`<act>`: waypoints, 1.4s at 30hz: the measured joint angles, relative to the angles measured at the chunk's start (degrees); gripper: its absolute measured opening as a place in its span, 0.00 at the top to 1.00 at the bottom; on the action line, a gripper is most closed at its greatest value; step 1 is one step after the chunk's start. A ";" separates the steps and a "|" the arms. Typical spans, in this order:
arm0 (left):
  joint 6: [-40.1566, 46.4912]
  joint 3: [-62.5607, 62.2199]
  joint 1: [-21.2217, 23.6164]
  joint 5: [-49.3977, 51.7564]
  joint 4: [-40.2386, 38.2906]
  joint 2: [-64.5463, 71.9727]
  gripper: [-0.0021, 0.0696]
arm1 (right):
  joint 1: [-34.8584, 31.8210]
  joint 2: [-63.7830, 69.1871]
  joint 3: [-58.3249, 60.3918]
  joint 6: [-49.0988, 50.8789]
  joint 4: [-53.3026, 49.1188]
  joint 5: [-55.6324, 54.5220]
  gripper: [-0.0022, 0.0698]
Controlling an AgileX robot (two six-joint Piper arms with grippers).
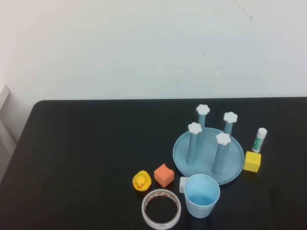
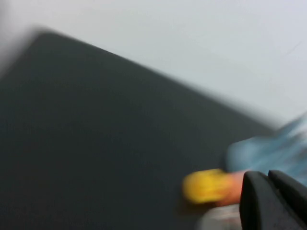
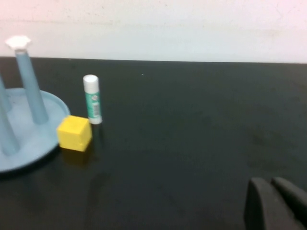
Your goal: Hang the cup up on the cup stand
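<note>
Light blue tapered plastic cup (image 1: 202, 195) stands upright, mouth up, on the black bench (image 1: 86, 153) touching the round blue four-post cup stand (image 1: 208, 152) | looks light, stiff, slick; grasp at rim wall | left gripper (image 2: 268, 201) and right gripper (image 3: 273, 203) clenched, empty, clear of it.

We can read no text, brand, number or sign anywhere in these views. The small upright white glue stick with a green label (image 1: 259, 140) carries some printing on that label, but we cannot make out any letters on it from either the high view or the right wrist view. The white tape ring with a reddish inner edge (image 1: 161, 209) shows no legible marking either.
</note>
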 joint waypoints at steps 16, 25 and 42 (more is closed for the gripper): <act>-0.46 0.00 0.00 -7.59 -31.49 0.00 0.97 | 0.00 0.00 0.48 -1.25 53.04 1.21 0.97; 16.84 -13.98 0.00 8.29 -15.61 9.20 0.97 | 0.00 0.00 0.48 -11.45 52.03 1.59 0.97; 22.93 -53.37 -11.27 33.55 16.08 61.27 0.97 | 0.00 0.00 0.48 -19.25 51.64 2.85 0.97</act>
